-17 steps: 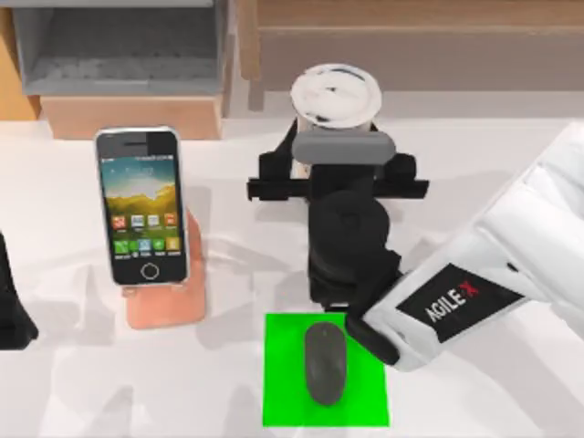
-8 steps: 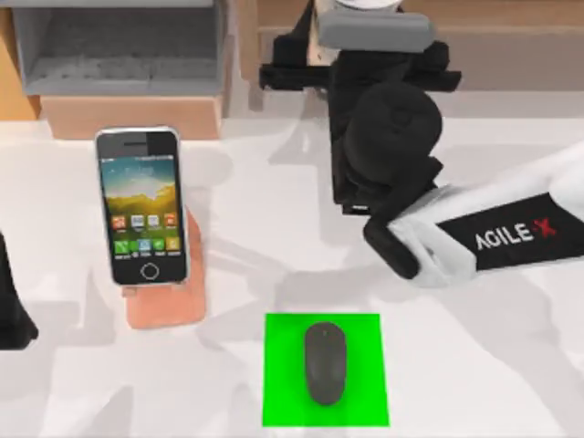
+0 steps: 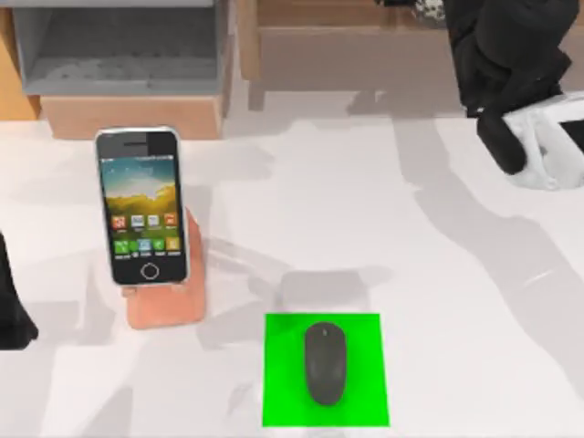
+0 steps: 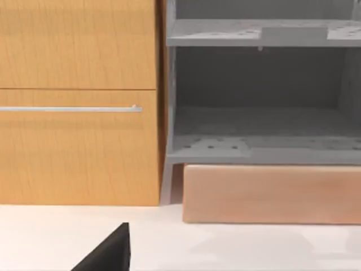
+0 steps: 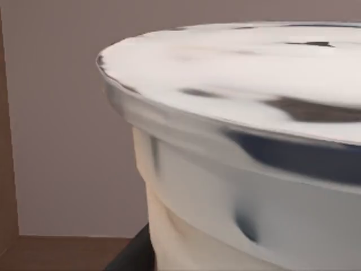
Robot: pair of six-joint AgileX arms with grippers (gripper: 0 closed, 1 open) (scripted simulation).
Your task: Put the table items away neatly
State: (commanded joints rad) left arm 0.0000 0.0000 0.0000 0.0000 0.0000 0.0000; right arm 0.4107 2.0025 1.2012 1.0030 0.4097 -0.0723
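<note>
From my remote seat, my left hand [image 3: 11, 315] sits parked at the white bench's [image 3: 456, 301] left edge, its grip hidden from me. The silver-edged smartphone with colourful screen [image 3: 141, 206] leans on the salmon-pink stand [image 3: 169, 301]; the dark grey oval mouse [image 3: 326, 363] lies on the bright green square [image 3: 283, 383]. At the far right, my right arm [image 3: 511, 64] reaches the wooden shelf [image 3: 347, 46], and its wrist view shows the white-lidded milk-tea cup [image 5: 248, 147] close up, though I cannot tell its grip.

The right arm [image 3: 534, 137] at the top view's far right edge has a glossy white shell ending in bulky, rounded matte-black wrist housings, while the left arm [image 3: 14, 310] is a plain black, angular shape at the left edge, with no markings readable on either.
</note>
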